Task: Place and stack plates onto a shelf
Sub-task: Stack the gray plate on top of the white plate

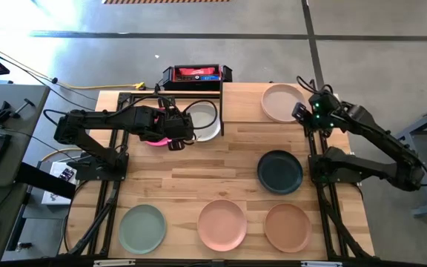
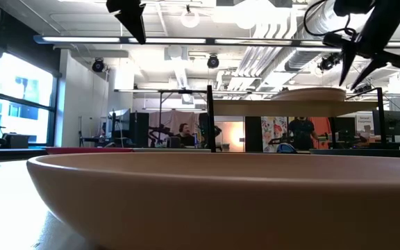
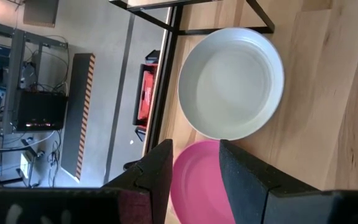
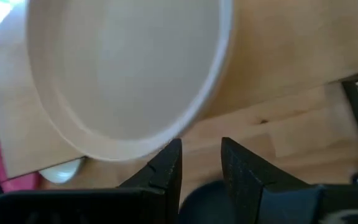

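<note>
We see the worktop (image 1: 236, 178) carrying the shelf (image 1: 250, 111) at its far edge, with a beige plate (image 1: 282, 102) on top, grey plate (image 1: 202, 120) and magenta plate (image 1: 156, 139) to its left, and teal, green, peach and brown plates nearer us. These plates look rigid, light and slick, so we judge the thin rim the best hold. The left end effector (image 3: 194, 180) hovers parted over the magenta plate, the right end effector (image 4: 201, 165) parted beside the beige rim, both empty; the magenta plate is mostly hidden.

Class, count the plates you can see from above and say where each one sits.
7: beige plate on the shelf; light grey plate and magenta plate to its left; dark teal plate mid-table; sage green plate, pink plate, brown plate along the front. Others may be hidden.
</note>
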Motion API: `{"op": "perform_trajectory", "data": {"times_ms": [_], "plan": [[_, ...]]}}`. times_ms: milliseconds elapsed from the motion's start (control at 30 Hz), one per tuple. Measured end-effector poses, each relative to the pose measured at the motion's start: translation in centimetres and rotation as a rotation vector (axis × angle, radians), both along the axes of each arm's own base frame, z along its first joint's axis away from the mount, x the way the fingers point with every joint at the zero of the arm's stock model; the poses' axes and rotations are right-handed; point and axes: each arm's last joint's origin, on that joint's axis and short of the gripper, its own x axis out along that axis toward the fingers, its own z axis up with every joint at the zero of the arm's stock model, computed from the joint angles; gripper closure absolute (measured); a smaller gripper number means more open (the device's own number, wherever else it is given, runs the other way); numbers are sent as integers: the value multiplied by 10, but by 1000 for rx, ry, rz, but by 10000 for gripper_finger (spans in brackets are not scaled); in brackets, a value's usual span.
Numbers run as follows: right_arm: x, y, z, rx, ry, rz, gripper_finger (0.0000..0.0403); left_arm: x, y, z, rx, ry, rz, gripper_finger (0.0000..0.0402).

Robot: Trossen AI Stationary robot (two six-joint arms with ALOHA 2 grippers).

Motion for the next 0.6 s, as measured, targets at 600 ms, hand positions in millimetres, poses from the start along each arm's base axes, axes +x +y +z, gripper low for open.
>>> {"op": "perform_trajectory", "data": {"times_ms": [600], "plan": [[9,5,6,21,-160,283,312,0,-1,-1,-56,-7,-9,282]]}}
